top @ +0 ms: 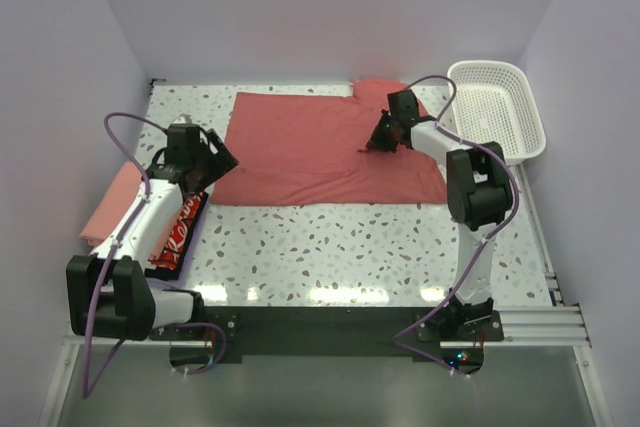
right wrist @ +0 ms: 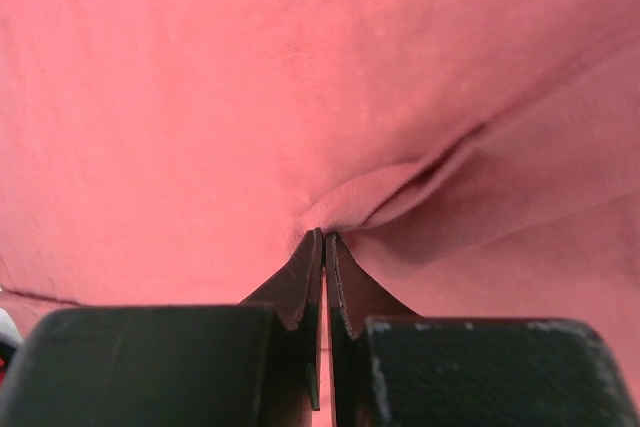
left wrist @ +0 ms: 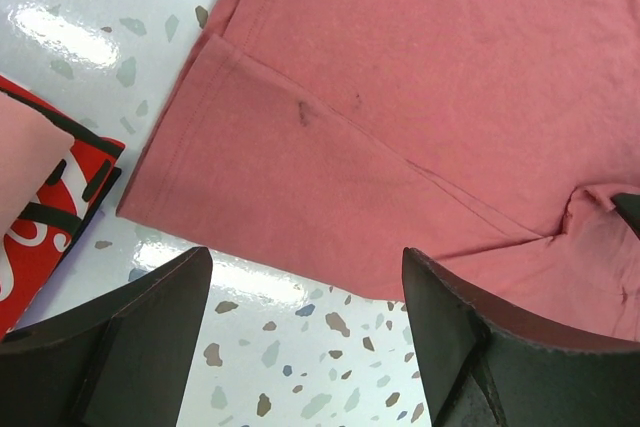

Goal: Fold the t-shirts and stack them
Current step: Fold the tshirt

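Speckled table with a white basket and a stack of folded t-shirts, closed in by pale walls.

The white tabletop, flecked with grey and brown chips, throws back glare from the light near its front. A white plastic lattice basket sits at the far right corner, close to the right wall. A folded red t-shirt with black edging and white lettering lies near the left edge. A black plate and a silver metal rail run along the near edge.
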Tool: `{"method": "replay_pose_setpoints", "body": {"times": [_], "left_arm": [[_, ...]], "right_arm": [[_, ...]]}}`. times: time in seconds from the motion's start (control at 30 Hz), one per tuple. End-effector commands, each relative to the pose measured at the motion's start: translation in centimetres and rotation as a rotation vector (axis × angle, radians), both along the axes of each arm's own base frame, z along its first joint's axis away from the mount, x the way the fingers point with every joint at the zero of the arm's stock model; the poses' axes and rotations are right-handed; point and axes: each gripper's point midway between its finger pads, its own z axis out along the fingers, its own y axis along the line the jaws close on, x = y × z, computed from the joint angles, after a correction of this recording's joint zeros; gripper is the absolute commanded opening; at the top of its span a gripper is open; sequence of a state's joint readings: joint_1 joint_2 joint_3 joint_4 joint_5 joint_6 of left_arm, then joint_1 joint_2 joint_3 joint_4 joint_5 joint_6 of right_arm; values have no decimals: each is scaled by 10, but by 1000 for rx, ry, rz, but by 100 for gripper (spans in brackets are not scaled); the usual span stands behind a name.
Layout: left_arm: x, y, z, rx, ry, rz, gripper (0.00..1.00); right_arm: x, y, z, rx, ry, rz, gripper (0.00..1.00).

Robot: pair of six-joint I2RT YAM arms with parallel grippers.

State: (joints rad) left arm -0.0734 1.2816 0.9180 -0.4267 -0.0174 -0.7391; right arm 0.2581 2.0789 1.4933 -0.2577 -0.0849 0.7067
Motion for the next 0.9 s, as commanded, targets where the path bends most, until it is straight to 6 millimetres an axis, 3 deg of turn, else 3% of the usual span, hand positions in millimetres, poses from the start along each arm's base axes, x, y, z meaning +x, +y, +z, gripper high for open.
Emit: {"method": "replay_pose_setpoints", "body": {"times": [0.0, 0.1, 0.23, 0.37, 0.5, 0.57, 0.6, 0.63, 0.8, 0.83, 0.87], "left_arm": [[7, -2, 3, -1, -28, -19, 81], [6, -3, -5, -9, -10, -10, 81], [4, -10, -19, -54, 22, -16, 81], [1, -11, -32, -73, 49, 2, 82], [-4, -7, -45, -80, 77, 50, 82], [-7, -7, -52, -84, 93, 64, 82], [-8, -6, -53, -92, 95, 80, 82], [-12, -6, -60, -97, 109, 87, 82], [-16, 0, -74, -93, 123, 132, 79], [-18, 1, -77, -91, 131, 141, 78], [-19, 1, -80, -90, 135, 146, 78]], "right_arm": [[10, 10, 8, -7, -31, 52, 0], [11, 11, 6, -12, -31, 69, 9], [12, 10, 18, -22, -68, 92, 36], [10, 10, 46, -28, -112, 112, 65], [-2, -2, 75, -51, -140, 82, 65], [-18, -16, 67, -65, -103, 45, 64], [-24, -22, 84, -52, -130, 13, 64], [-38, -34, 69, -55, -87, -13, 64], [-84, -70, 62, -21, -42, -96, 61], [-91, -82, 71, -22, -62, -122, 61], [-107, -89, 55, -29, -21, -135, 61]]}}
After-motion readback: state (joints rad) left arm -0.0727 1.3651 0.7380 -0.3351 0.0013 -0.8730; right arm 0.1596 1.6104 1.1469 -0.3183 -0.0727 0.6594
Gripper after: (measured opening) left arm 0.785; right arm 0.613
